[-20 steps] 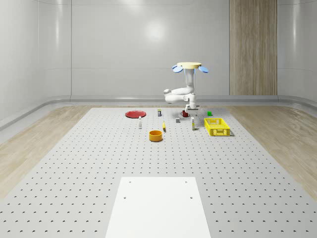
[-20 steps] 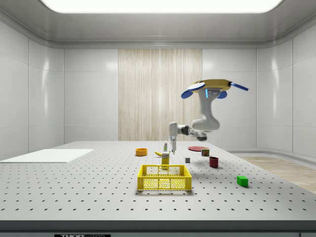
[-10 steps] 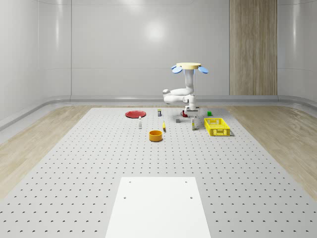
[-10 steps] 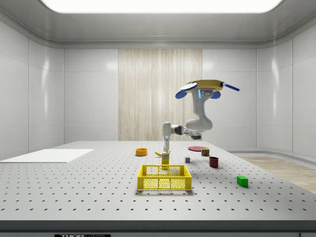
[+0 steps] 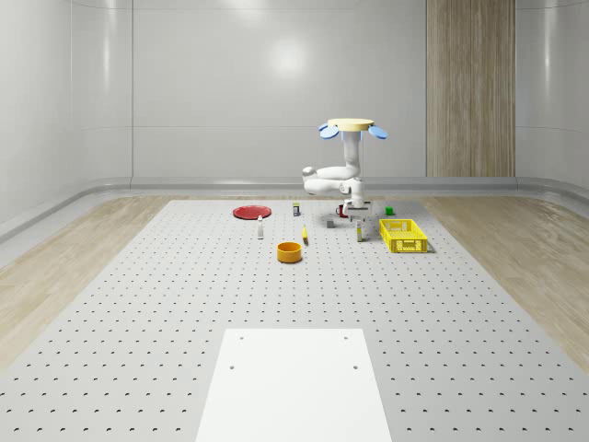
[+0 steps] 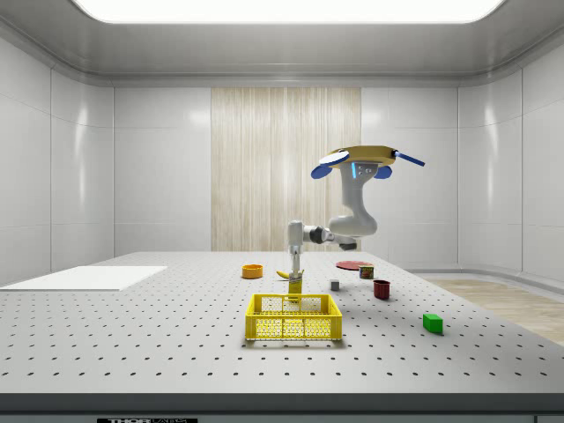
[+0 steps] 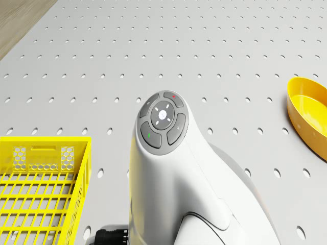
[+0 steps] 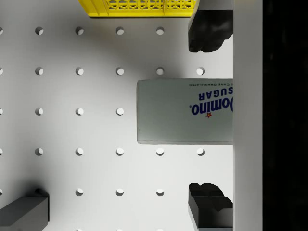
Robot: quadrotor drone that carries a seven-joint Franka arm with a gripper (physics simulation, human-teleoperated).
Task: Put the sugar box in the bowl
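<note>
We are hovering beside the yellow basket (image 6: 293,317), our gripper (image 8: 210,115) spread wide, empty, directly above the sugar box (image 8: 185,111).

Gripper (image 8: 209,115) sits spread around the box (image 8: 185,111), bare counter (image 8: 72,130) at frame left. Crate (image 8: 139,7) crowds the top edge, a grey block (image 8: 24,211) sits lower left.
</note>
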